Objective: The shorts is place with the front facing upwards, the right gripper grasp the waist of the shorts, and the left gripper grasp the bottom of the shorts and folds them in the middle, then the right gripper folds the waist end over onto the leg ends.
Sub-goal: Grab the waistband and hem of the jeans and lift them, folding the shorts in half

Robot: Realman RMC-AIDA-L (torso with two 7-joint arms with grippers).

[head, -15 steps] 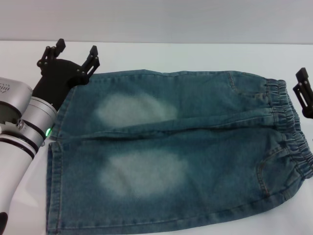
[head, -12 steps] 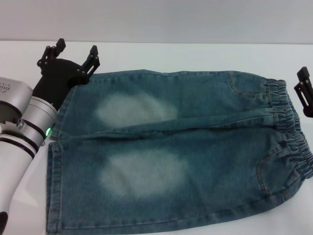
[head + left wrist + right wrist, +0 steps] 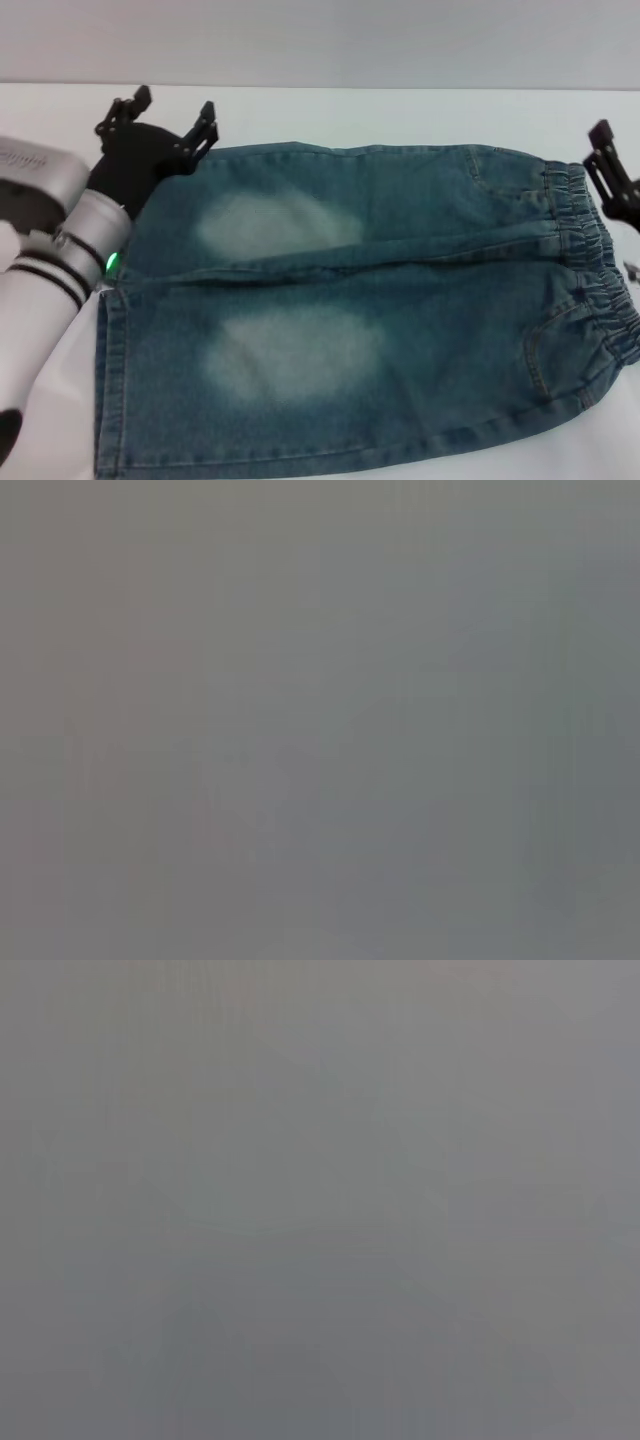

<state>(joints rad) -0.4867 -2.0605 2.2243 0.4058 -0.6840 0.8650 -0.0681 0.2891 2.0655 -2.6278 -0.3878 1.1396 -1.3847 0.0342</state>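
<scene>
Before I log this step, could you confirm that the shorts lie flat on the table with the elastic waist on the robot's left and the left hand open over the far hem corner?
Not quite: the head view shows the elastic waist on the robot's right, near the right hand. The rest holds: the shorts lie flat on the table and the left hand is open over the far hem corner.

The left gripper [image 3: 175, 115] is seen as a black forked claw with knobbed joints on its two fingers, mounted on a broad black wedge-shaped palm. Behind it, a silver-white cylindrical arm is ringed with narrow black bands, and a small round green lamp is lit beside one band. Of the right gripper [image 3: 612, 175], only black knobbed finger links are shown.
</scene>
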